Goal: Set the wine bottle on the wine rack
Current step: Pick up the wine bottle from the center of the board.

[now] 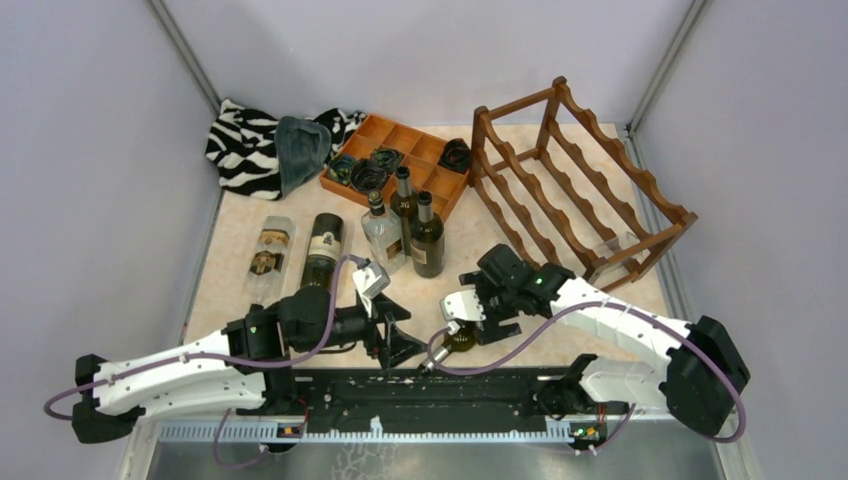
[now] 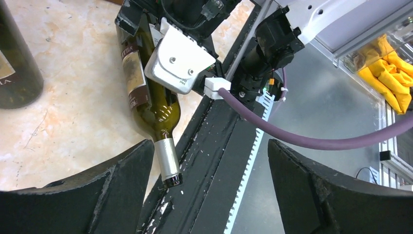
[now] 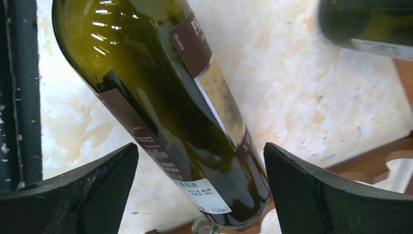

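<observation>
Green glass wine bottle (image 3: pixel 185 112) lies on its side on the marble-look table (image 1: pixel 620 300), at 6 o'clock in the top view. Neck points to about 7 o'clock and its cap end reaches the black base rail (image 1: pixel 430 390). Butt points to 1 o'clock.

Right gripper (image 3: pixel 199 151) straddles the bottle body at the brown label. Its jaws are spread wide, one finger on each side with table showing in the gaps, so nothing is gripped. Left gripper (image 2: pixel 210 146) is also spread and empty. It sits high at 9 o'clock of the bottle, its left finger clear of the neck.

Wine rack (image 1: pixel 520 162) stands at 1-2 o'clock on the table, well apart from the bottle. No bottle on it that I can see.

Step, as I judge it: grasp not made yet, task at an early stage.

To do it well:
- Centre the right fingers across the widest part of the body, near the label middle and not toward the shoulder, then close squarely. Round glass is slick and will roll or squirt out if pinched off-axis.
- The body is heavy and the neck is light, so a grip too near the neck will likely tip the bottle.
- The left gripper could steady the neck for a level lift.
- Standing bottles (image 1: pixel 427 235) are close at 11 o'clock of the right gripper. Lift clear first, then swing to 1 o'clock.
- Lay the bottle along the scalloped rails so it seats in a dip before letting go.
</observation>
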Available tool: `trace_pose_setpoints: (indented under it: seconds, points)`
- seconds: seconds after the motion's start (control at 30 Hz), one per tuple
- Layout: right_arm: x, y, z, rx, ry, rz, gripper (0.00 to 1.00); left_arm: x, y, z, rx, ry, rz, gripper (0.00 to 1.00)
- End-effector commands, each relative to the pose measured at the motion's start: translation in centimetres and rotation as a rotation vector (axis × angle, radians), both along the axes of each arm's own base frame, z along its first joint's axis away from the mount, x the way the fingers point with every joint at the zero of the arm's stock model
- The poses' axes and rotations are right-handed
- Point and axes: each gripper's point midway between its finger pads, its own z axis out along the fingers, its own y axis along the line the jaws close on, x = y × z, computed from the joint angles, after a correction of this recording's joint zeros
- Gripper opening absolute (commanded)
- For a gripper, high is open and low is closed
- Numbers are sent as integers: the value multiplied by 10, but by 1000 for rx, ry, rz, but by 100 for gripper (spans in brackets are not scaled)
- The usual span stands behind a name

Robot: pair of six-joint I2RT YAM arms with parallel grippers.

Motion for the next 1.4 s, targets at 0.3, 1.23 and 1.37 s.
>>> trace_pose_setpoints:
  seconds: [0.3, 1.23, 1.37]
  points:
    - [-5, -5, 10, 131, 39, -68, 97, 3, 19, 25, -92, -56, 41, 70]
    - [2, -22, -5, 214, 62, -198, 93, -2, -15, -80, 215, 24, -65, 76]
    - [1, -22, -7, 218, 70, -200, 93, 11, -15, -95, 281, 35, 13, 76]
